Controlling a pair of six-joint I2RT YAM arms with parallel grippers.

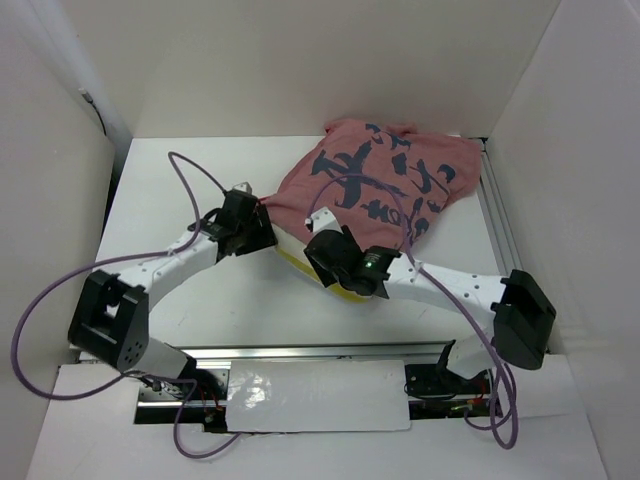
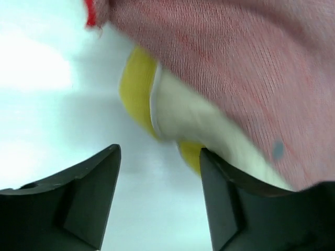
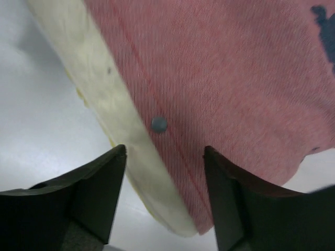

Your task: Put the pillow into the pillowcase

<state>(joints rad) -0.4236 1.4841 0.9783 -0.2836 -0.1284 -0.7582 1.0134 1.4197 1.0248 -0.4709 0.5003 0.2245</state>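
The pillowcase (image 1: 385, 180) lies at the back right of the table, dusty pink-red side up with dark calligraphy marks. The pillow (image 1: 297, 260) is mostly inside it; only a cream and yellow strip sticks out at the near left edge. My left gripper (image 1: 268, 228) is at that edge's left corner. It stands open (image 2: 159, 151) over bare table, its right finger against the pillow's (image 2: 193, 123) yellow corner below the pillowcase (image 2: 241, 63). My right gripper (image 1: 318, 248) is open (image 3: 165, 151), with the pillow's (image 3: 99, 89) cream edge and the pillowcase (image 3: 225, 78) hem between its fingers.
White walls close the table in on the left, back and right. An aluminium rail (image 1: 497, 215) runs along the right side and another along the front. A white sheet (image 1: 320, 395) lies between the arm bases. Purple cables (image 1: 195, 170) loop above both arms.
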